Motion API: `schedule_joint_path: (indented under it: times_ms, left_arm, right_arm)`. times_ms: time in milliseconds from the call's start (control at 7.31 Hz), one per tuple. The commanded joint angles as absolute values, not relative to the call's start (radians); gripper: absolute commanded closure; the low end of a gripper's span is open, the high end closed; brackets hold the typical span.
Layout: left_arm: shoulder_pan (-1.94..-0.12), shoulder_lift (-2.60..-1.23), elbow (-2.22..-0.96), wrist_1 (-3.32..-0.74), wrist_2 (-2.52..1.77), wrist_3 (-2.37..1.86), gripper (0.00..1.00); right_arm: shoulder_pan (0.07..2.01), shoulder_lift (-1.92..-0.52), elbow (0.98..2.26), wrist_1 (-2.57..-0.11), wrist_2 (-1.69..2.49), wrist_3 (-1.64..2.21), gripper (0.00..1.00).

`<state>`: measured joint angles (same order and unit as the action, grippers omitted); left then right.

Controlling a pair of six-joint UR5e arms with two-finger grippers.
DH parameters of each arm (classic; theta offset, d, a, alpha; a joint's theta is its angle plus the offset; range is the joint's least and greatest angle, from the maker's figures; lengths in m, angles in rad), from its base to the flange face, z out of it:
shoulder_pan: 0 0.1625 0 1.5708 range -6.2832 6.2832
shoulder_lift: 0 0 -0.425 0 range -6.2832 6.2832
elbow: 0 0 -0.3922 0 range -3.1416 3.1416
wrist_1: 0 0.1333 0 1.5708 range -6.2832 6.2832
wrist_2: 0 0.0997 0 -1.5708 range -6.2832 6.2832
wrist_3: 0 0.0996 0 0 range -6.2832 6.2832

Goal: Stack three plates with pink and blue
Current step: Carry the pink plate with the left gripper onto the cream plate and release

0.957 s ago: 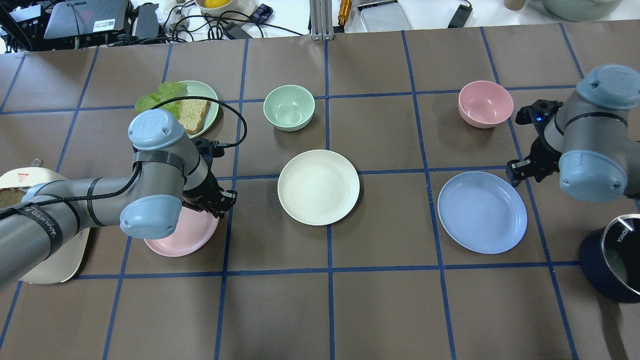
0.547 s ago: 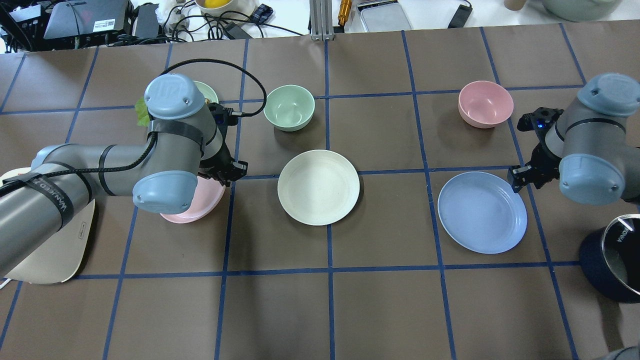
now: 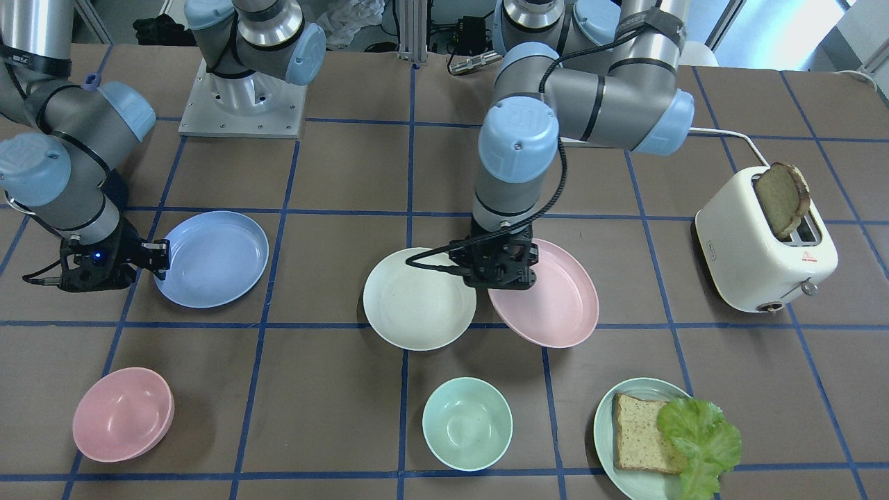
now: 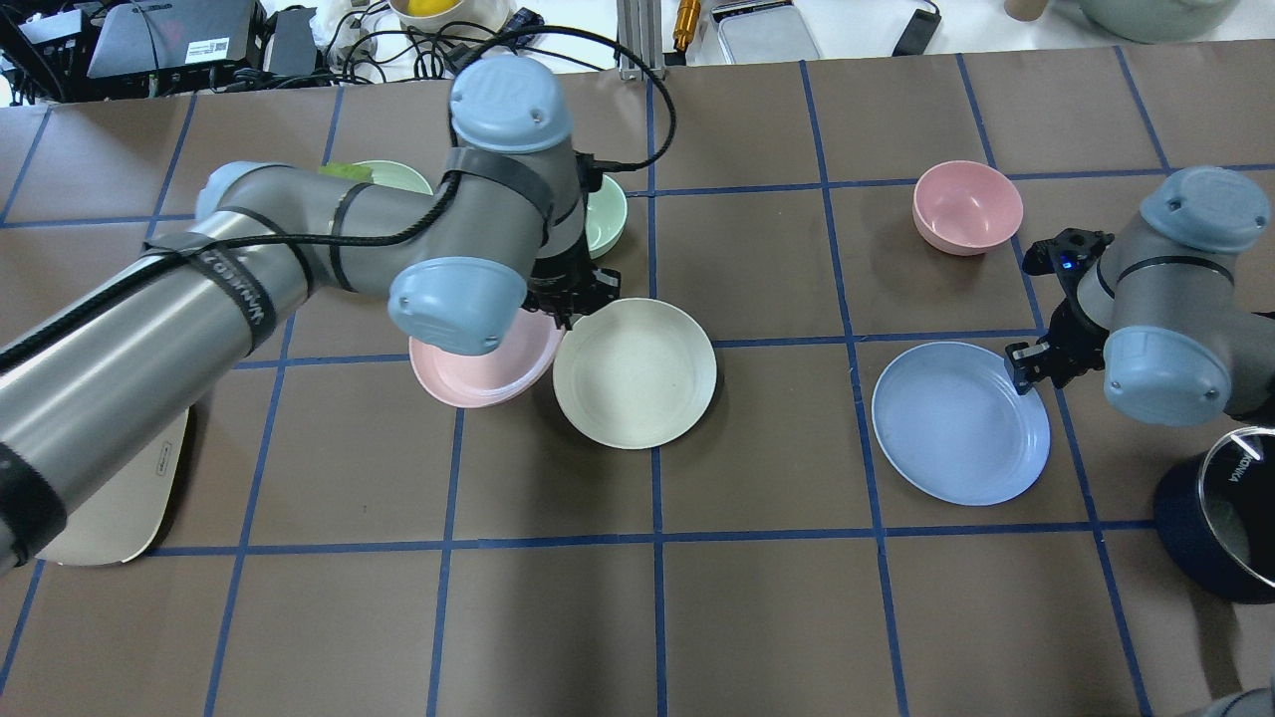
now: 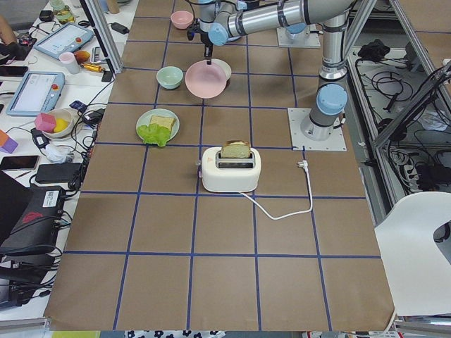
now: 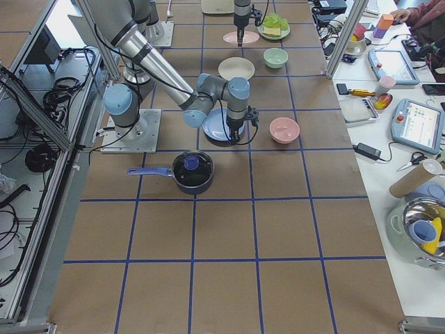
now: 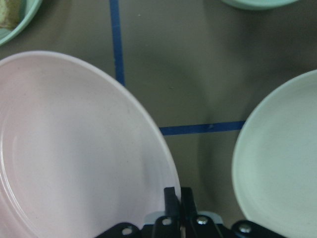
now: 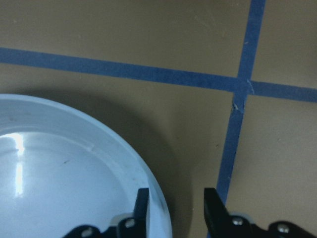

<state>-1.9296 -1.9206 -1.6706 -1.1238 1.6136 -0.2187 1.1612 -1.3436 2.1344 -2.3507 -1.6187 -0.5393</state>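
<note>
My left gripper (image 4: 576,302) is shut on the rim of the pale pink plate (image 4: 478,373) and holds it tilted a little above the table, just left of the cream-white plate (image 4: 635,373). The left wrist view shows the pink plate (image 7: 74,148) pinched between the fingertips (image 7: 170,198), with the cream plate (image 7: 282,158) to its right. The light blue plate (image 4: 961,423) lies flat at the right. My right gripper (image 4: 1026,363) is open at its far right rim. In the right wrist view one finger (image 8: 142,201) is over the blue plate (image 8: 59,173) and the other is outside it.
A pink bowl (image 4: 968,206) stands behind the blue plate. A mint bowl (image 3: 467,423) and a mint plate with bread and lettuce (image 3: 660,437) lie beyond the left arm. A toaster (image 3: 764,243) is at the far left and a dark pot (image 4: 1220,518) at the right edge.
My left arm has carried the pink plate away from the toaster, farther out and to the right, up to the cream plate. My right gripper has shifted slightly at the blue plate's rim.
</note>
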Motion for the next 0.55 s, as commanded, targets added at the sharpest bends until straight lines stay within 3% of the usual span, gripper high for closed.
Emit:
schedule_joint_path:
  times_ms: [0,410]
  left_arm:
    - [-2.052,-2.014,-1.596,-1.127,1.615,-0.224,1.0]
    - [-2.121,-2.074,-1.566,-1.137,1.663,-0.227,1.0]
  right_arm:
    - [1.161,-1.342,2.135,-2.349,-1.618,-0.54,0.65]
    - [1.161,-1.342,2.14,-2.345,-1.615,-0.54,0.67]
